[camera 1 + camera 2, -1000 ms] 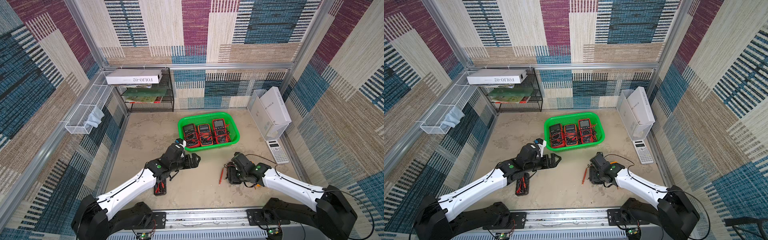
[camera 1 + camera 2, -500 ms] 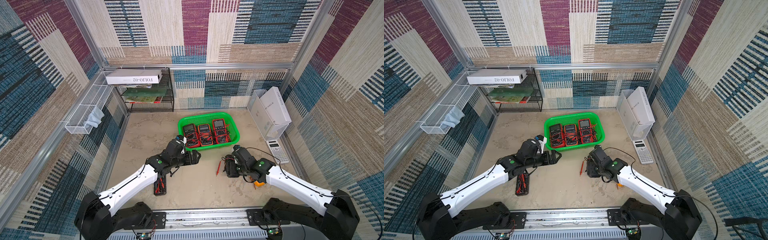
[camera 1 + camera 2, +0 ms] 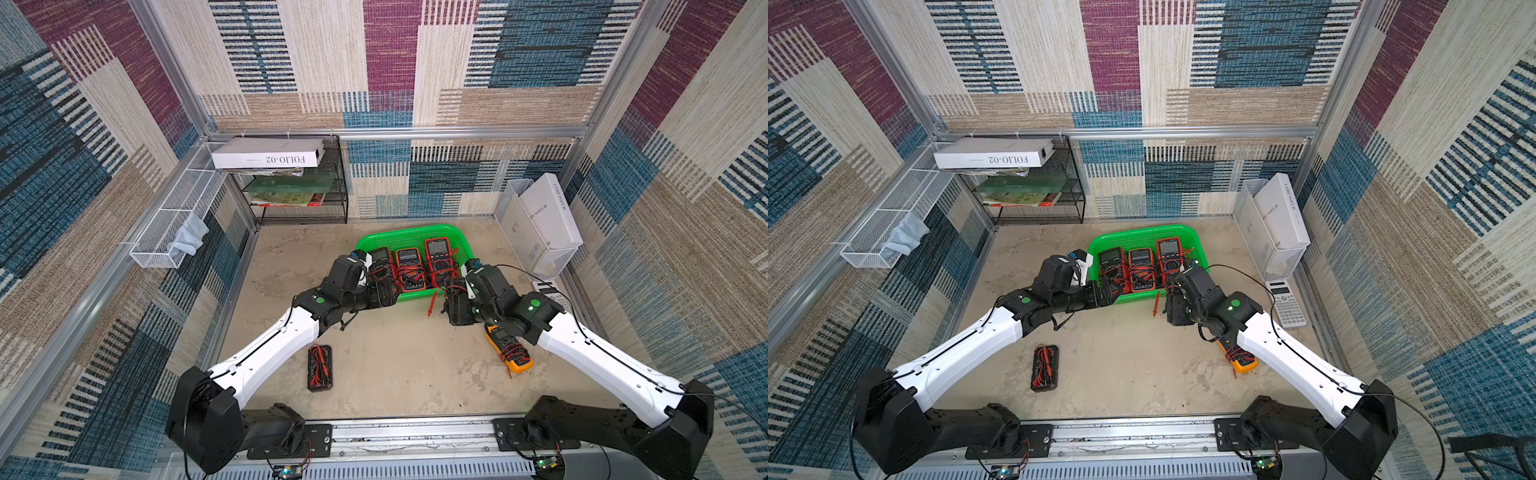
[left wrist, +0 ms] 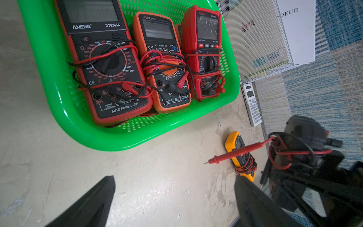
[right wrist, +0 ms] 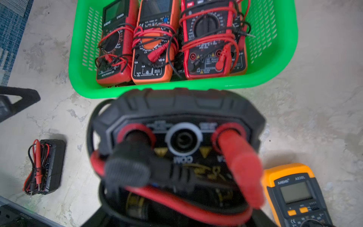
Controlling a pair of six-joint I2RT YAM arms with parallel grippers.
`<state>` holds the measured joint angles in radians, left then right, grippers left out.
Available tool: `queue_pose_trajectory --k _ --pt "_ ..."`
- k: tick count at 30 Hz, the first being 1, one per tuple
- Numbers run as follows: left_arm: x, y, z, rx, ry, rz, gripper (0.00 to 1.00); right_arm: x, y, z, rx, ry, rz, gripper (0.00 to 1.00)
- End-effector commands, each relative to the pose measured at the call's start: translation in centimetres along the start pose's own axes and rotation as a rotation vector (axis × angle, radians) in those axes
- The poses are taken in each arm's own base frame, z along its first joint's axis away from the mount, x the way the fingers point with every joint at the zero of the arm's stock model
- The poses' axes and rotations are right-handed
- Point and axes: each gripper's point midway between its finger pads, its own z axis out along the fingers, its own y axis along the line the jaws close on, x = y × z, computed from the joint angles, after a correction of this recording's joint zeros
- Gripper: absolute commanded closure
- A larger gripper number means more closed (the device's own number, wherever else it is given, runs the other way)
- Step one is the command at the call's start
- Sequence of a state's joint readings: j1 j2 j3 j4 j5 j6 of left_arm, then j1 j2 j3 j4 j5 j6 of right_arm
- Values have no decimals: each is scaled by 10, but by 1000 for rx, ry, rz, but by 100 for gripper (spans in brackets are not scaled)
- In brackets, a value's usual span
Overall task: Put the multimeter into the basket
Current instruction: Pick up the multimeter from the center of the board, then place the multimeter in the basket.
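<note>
Right wrist view: the right pincer (image 3: 460, 311) pinches the black multimeter (image 5: 176, 121), held just short of the near rim of the basket (image 5: 261, 81). It is likely rigid, rubber-jacketed and moderately heavy. Gripping across the case sides suits it, though its loose red probe (image 4: 235, 152) could snag. The left pincer (image 4: 174, 177) hangs spread and empty beside the basket.

Multimeters, seven showing. Three abreast in the basket: red-black multimeter (image 3: 382, 264), orange multimeter (image 3: 409, 266), red multimeter (image 3: 438, 255); a fourth partly under the red one. One held black multimeter (image 5: 176, 121), off the table (image 3: 395, 374). One flat black multimeter (image 3: 320, 368), near left. One yellow multimeter (image 3: 509, 353), near right. Green basket (image 4: 117, 141): one. Calculator (image 3: 1285, 303): one.
</note>
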<state>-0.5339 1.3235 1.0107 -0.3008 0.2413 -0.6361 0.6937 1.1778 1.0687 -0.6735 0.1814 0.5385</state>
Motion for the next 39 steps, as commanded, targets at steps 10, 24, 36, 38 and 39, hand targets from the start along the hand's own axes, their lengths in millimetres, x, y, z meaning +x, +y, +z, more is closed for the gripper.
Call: queue_pose_trajectory --k 10,24,36,38,39 --pt "-11 -13 5 67 22 27 0 -90 -12 18 55 -90 -21 49" --pt "-16 -21 2 102 35 38 0 -108 -35 87 113 9 -14 48" --pt "-15 -21 -2 112 32 27 0 -102 -33 138 139 106 -28 47" --pt "-15 -22 -3 112 32 26 0 -99 -36 145 156 118 -30 46" --pt "-15 -22 -3 113 31 26 0 -98 -37 148 164 124 -31 45"
